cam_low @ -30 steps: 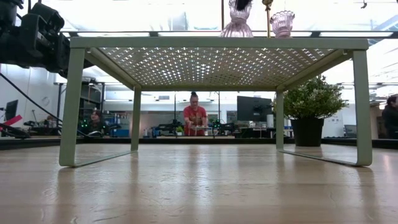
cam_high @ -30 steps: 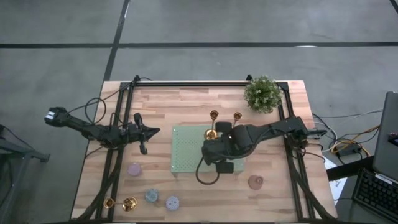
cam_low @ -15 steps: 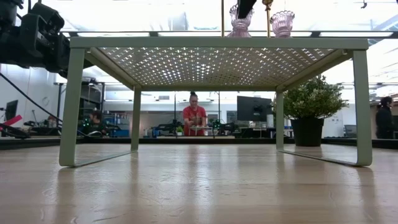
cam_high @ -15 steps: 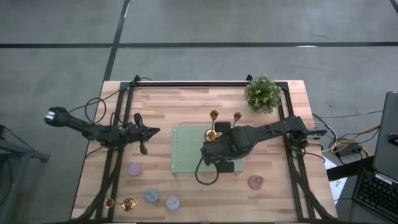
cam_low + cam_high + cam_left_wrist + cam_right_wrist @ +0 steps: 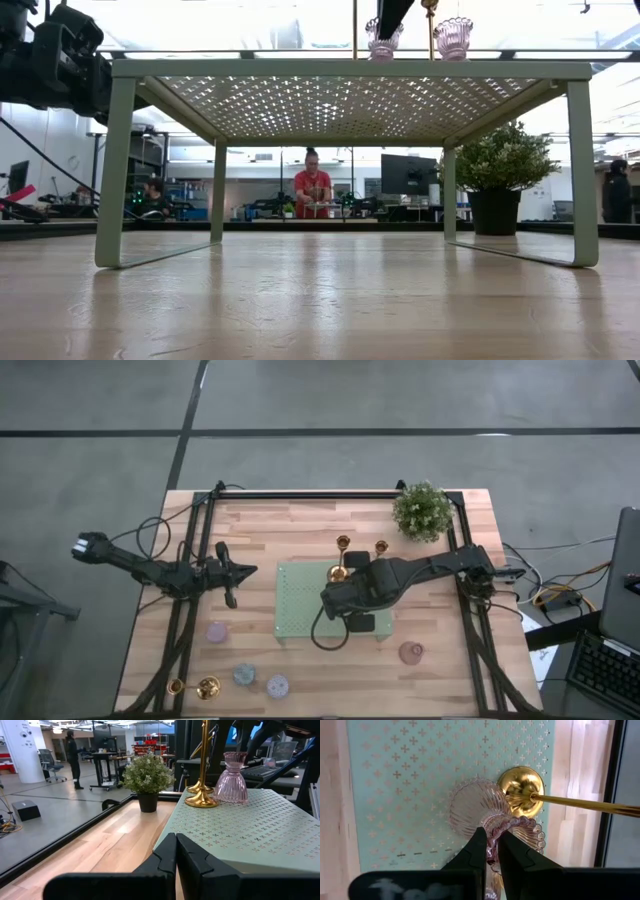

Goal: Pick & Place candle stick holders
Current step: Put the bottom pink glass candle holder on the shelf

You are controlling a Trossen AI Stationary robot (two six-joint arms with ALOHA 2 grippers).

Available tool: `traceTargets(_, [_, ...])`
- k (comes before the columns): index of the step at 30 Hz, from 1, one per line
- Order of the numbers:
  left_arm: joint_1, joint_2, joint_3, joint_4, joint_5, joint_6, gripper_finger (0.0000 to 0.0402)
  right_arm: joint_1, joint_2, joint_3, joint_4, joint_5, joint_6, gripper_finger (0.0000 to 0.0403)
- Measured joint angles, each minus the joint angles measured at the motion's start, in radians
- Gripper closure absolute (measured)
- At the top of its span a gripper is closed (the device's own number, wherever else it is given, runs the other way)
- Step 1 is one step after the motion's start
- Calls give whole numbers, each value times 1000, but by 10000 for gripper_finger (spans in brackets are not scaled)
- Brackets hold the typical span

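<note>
We count three slim gold holders (image 5: 340,567) and six squat holders in view. A pink ribbed glass holder (image 5: 479,815) stands upright on the pale green perforated stand (image 5: 300,605), its long axis vertical and its rim uppermost, and the right gripper (image 5: 489,851) has its fingers (image 5: 476,851) clenched on that rim. Just beside it on the stand, one gold holder stands upright, its base touching or nearly touching the glass base. A second gold holder (image 5: 381,547) stands on the stand too; a third (image 5: 195,686) lies on its side at the front left corner, long axis across the desk. Four squat holders sit on the desk: purple (image 5: 216,631), grey-blue (image 5: 244,675), lilac (image 5: 277,685), brownish-pink (image 5: 411,652). Since a second ago the right arm has shifted slightly back and down over the stand, carrying the glass holder along. The left gripper (image 5: 240,572) waits left of the stand, fingers (image 5: 165,857) pressed together on nothing
</note>
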Motion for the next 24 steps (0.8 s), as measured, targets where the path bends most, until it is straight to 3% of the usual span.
traceTargets(14, [0, 0, 0, 0, 0, 0, 389, -11, 0, 0, 6, -3, -21, 380])
traceTargets(24, [0, 0, 0, 0, 0, 0, 389, -10, 0, -21, 25, -7, -26, 338])
